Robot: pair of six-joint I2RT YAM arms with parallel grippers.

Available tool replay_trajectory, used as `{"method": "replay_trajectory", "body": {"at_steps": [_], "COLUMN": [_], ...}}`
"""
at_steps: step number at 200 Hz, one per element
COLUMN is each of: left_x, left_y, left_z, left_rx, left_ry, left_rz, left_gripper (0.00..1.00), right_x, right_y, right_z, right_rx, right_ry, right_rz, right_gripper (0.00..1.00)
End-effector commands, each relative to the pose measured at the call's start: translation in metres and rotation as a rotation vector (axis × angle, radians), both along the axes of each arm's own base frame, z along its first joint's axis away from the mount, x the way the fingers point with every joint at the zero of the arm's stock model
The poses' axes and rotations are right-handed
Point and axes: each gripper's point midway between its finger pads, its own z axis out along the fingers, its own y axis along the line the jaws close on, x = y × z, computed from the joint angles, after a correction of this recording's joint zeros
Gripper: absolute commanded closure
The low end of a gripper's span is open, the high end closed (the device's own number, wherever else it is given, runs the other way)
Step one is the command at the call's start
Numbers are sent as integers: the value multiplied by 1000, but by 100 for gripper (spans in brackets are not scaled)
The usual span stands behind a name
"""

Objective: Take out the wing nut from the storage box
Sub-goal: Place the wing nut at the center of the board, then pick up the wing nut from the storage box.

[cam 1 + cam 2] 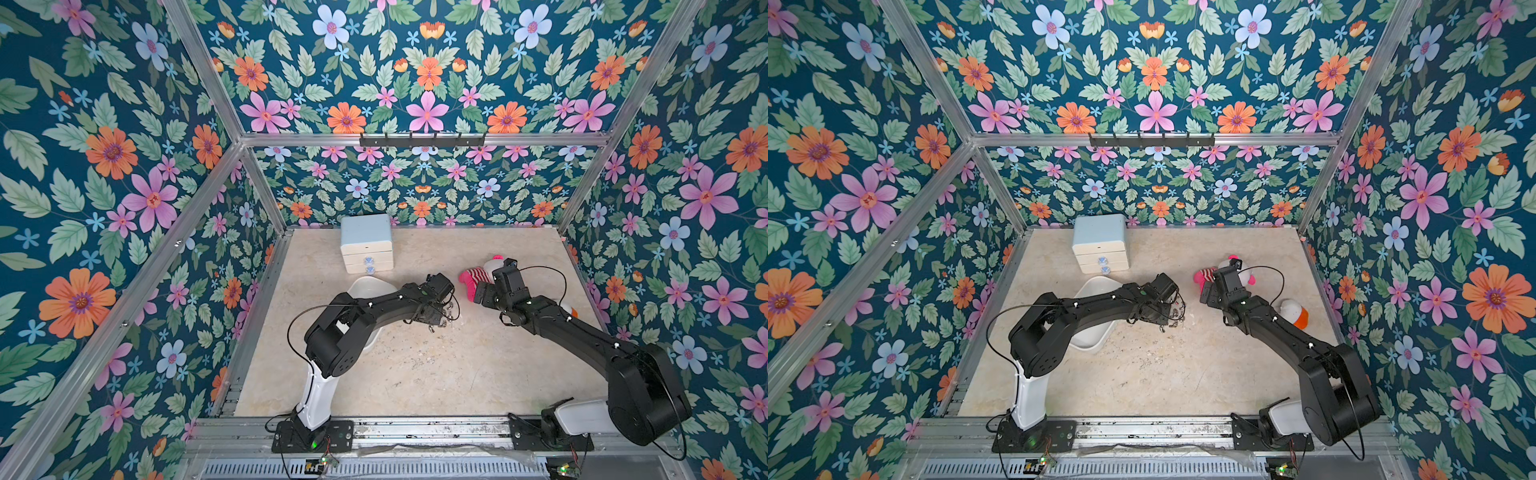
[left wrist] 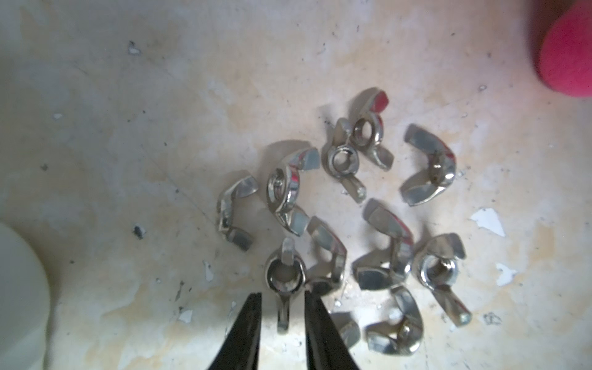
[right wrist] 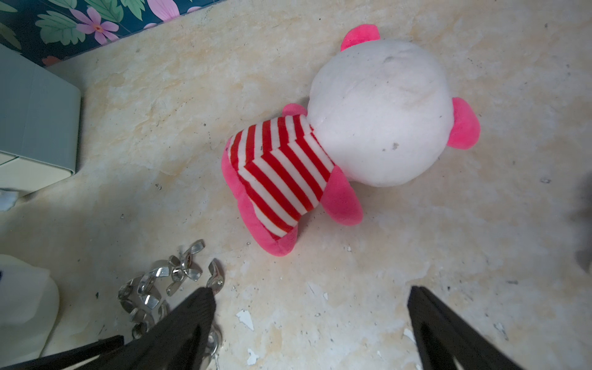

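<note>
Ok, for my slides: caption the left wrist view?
Open left tool straddling one wing nut beside a cluster on the table.

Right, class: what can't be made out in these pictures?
- Storage box inside: left arm covers it in both top views.
- Orange-and-white thing: right arm hides most, top left view.
- Wing nuts: too small to count in a top view; right end effector hides some in the right wrist view.

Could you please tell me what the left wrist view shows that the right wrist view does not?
Only the left wrist view shows both jaws of the left end effector, apart around one wing nut. Only the right wrist view shows the plush toy's white head and striped shirt, the chest of drawers, the wallpaper and the open right end effector. Both show the pile of wing nuts, the table and the storage box's edge.
</note>
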Motion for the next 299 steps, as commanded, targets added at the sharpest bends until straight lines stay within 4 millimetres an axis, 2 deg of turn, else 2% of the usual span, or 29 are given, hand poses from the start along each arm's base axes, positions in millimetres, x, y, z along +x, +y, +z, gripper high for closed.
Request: {"method": "replay_trajectory", "body": {"at_steps": [1, 36, 72, 112, 141, 182, 207, 265, 299], "left_x": [5, 12, 20, 30, 34, 34, 33, 39, 42], "left_y": [3, 5, 23, 64, 104, 158, 176, 167, 166], "left_z": [17, 50, 79, 108, 118, 100, 82, 47, 31], "left_rx": [3, -16, 2, 3, 5, -10, -19, -40, -15], "left_ry": [-40, -102, -169, -226, -244, -206, -173, -133, -113], "left_rz": [22, 34, 76, 156, 229, 323, 355, 337, 334], "left_gripper": [63, 58, 54, 52, 51, 50, 51, 52, 57], "right_x": [1, 1, 0, 1, 2, 4, 5, 7, 7], "right_y": [-1, 0, 0, 1, 2, 4, 6, 12, 10], "right_z": [3, 3, 4, 5, 4, 5, 7, 10, 12], "right_rx": [-5, -3, -1, 1, -1, 5, 7, -1, -7], "right_ry": [-13, -13, -13, -13, -11, -10, -13, -12, -16], "right_rz": [2, 4, 8, 13, 17, 22, 25, 36, 32], "right_gripper": [1, 1, 1, 1, 1, 1, 1, 1, 1]}}
